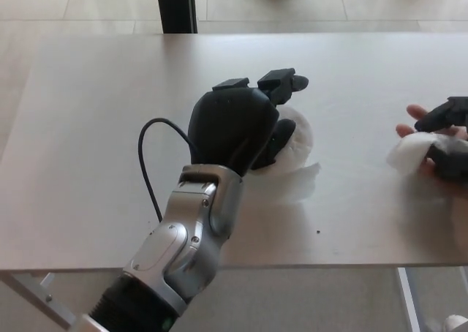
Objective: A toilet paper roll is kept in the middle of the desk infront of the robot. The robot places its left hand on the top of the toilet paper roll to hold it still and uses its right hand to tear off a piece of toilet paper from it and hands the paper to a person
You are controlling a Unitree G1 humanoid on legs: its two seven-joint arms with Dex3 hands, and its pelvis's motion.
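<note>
My left hand lies on top of the white toilet paper roll in the middle of the desk, thumb against its side, pressing it down. A loose tail of paper trails from the roll toward me. At the right edge my right hand pinches a torn piece of toilet paper between its black fingers. The piece rests over a person's open hand, of which only fingertips show.
The pale desk has its front edge close to me and bare surface to the left. A black cable loops off my left wrist. A dark post stands behind the desk's far edge.
</note>
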